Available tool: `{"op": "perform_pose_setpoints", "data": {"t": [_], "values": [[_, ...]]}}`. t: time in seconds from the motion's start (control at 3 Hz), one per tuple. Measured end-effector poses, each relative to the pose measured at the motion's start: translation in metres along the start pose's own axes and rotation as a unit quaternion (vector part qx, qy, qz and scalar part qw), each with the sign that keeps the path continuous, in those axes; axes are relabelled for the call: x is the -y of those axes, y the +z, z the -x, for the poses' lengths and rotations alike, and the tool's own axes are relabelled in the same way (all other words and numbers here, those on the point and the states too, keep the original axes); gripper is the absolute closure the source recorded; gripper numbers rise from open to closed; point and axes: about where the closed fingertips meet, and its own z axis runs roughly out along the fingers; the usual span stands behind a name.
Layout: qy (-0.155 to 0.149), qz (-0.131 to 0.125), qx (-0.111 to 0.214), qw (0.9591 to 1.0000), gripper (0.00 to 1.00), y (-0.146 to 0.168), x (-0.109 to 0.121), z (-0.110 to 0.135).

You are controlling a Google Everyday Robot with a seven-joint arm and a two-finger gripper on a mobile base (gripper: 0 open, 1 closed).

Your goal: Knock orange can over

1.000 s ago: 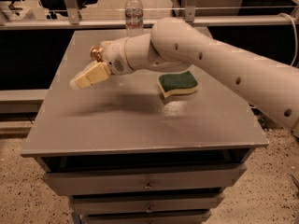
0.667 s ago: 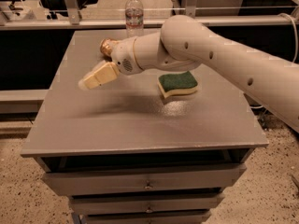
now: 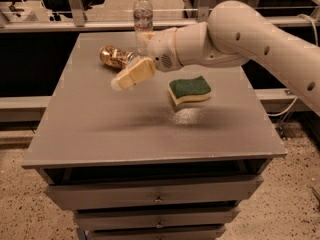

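Orange can (image 3: 114, 56) lies toppled at 10 o'clock of the gripper (image 3: 131, 75); grip open. Knock looks done, next just retract clear.

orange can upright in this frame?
No, the orange can lies on its side on the table, just behind the gripper, which hovers left of the sponge.

Gripper (image 3: 120, 82) hovering over table (image 3: 100, 129) slightly left of centre, overlapping orange can (image 3: 112, 56) right end; arm (image 3: 260, 34) hiding water bottle (image 3: 143, 11) base, running off right edge.
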Motion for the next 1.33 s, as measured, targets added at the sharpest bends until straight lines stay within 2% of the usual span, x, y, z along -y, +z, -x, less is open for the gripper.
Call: {"op": "perform_pose_setpoints", "data": {"t": [0.67,1.0,1.33], "values": [[-0.035,0.024,-0.004,0.9991,0.0,-0.083,0.003,-0.006],[-0.042,0.013,-0.016,0.9989,0.0,-0.12,0.008,-0.012],[-0.042,-0.051,-0.044,0.9968,0.0,-0.174,0.015,-0.012]]}}
